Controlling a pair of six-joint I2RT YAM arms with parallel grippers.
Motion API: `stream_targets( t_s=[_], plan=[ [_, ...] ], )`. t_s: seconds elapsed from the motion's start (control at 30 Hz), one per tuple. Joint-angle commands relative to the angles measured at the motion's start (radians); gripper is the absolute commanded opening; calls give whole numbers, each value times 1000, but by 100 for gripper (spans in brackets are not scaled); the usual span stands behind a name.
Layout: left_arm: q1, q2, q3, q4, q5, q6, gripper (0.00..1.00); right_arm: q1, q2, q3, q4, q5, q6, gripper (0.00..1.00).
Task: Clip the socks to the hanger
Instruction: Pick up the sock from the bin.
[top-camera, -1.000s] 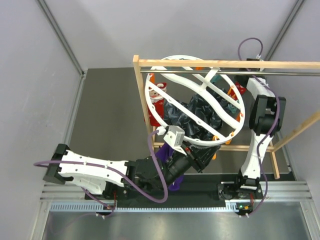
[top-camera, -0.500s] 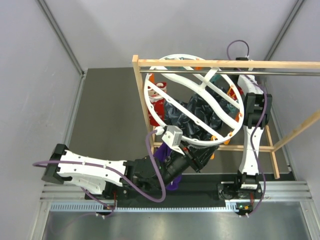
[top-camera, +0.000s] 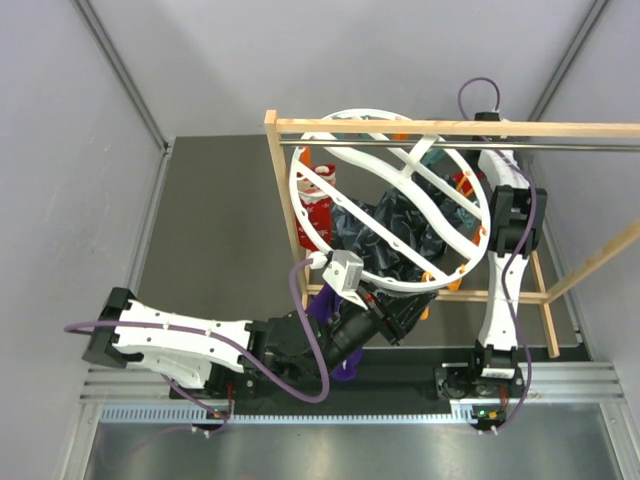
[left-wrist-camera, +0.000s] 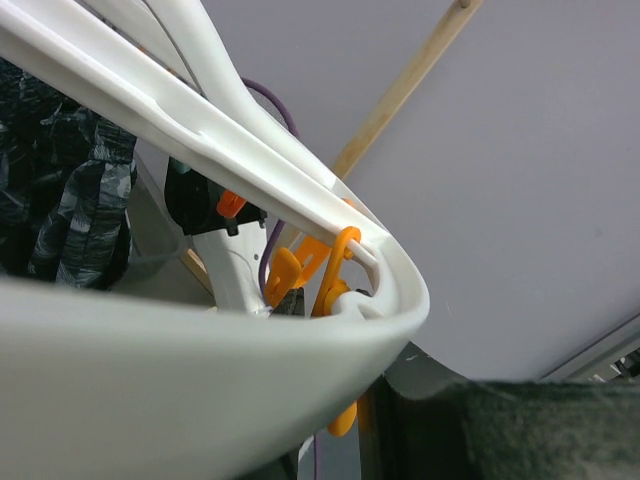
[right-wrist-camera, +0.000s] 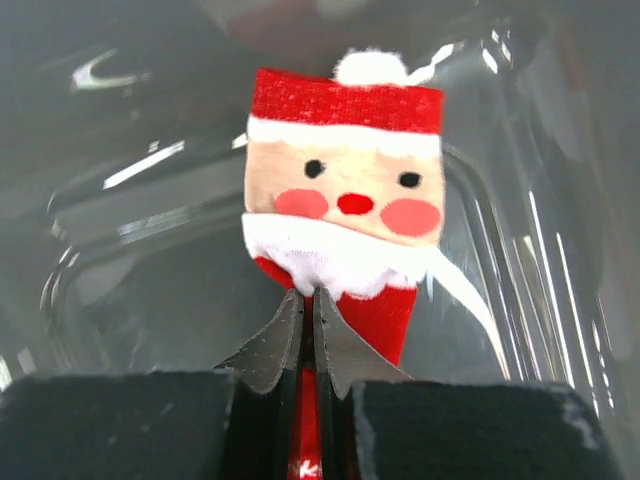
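The hanger (top-camera: 404, 284), a white ring with wavy crossbars and orange clips (left-wrist-camera: 336, 268), hangs tilted under the rack's rod. Dark patterned socks (top-camera: 388, 236) and a red Santa sock (top-camera: 318, 202) hang from it. My left gripper (top-camera: 394, 318) is shut on the ring's near rim (left-wrist-camera: 200, 360), with one black finger (left-wrist-camera: 520, 432) showing beside it. A purple sock (top-camera: 328, 305) lies by the left arm. In the right wrist view my right gripper (right-wrist-camera: 312, 306) is shut on another red Santa sock (right-wrist-camera: 345, 200), pinching it just below the white beard. In the top view the rod partly hides that gripper.
The wooden-framed rack (top-camera: 450, 127) with its metal rod spans the back right, and its post (top-camera: 286, 200) stands left of the ring. The right arm (top-camera: 512, 222) reaches up behind the ring. A clear plastic bin (right-wrist-camera: 120, 230) lies under the held Santa sock.
The right arm has reached a little lower, and its jaws have shut on the Santa sock. The left arm and the hanger have barely moved.
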Motion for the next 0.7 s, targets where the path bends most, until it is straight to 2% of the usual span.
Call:
stream_targets(
  t_s=[0.0,0.1,0.23,0.37,0.53,0.67],
  plan=[
    [0,12,-38,-146,-35,-68,0,3,-187,-25,-37,-47,10,0],
    [0,7,-38,-147,-46,-67,0,3,-329,-189,3,-110,36,0],
    [6,-4,-31,-149,-64,-49,0,3,-612,-573,181,-204,70,0],
    [13,-1,-15,-161,-72,-52,0,3,-847,-847,232,-238,88,0],
    [21,19,5,-170,-78,-55,0,-9,-1220,-1172,212,-181,58,0],
    [32,28,7,-179,-78,-84,0,-17,-1469,-1317,105,-202,48,0]
  ],
)
